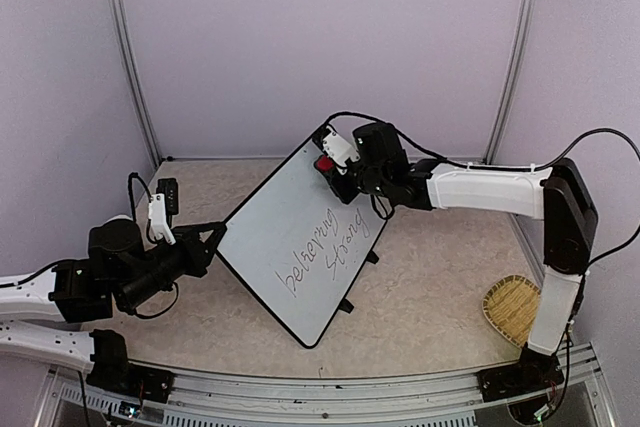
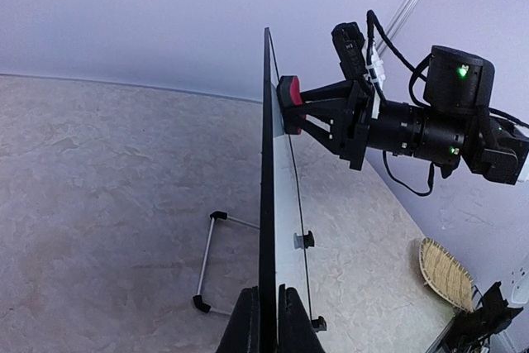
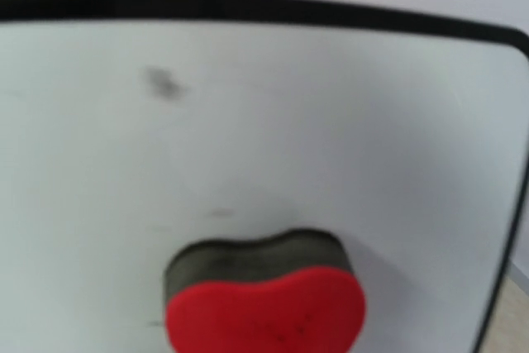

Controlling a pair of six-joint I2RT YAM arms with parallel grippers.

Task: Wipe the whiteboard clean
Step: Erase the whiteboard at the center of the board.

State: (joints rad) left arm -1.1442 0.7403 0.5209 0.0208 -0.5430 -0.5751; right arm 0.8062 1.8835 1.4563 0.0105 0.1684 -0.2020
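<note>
The whiteboard (image 1: 270, 232) stands tilted on the table, black-framed, with black handwriting (image 1: 325, 252) on its lower right part. My left gripper (image 1: 213, 237) is shut on the board's left edge. In the left wrist view the board (image 2: 269, 204) is seen edge-on, pinched between my left gripper's (image 2: 268, 316) two fingers. My right gripper (image 1: 328, 165) is shut on a red eraser (image 1: 323, 162) with a dark felt face. The felt presses against the board's upper right corner. In the right wrist view the eraser (image 3: 264, 307) sits low on the white surface (image 3: 248, 105), with a faint grey smudge (image 3: 164, 83) above it.
A woven basket (image 1: 512, 309) lies at the right near the right arm's base. Behind the board a metal wire stand (image 2: 207, 262) rests on the table, and small black feet (image 2: 304, 240) stick out in front. Walls with metal posts close off the back and sides.
</note>
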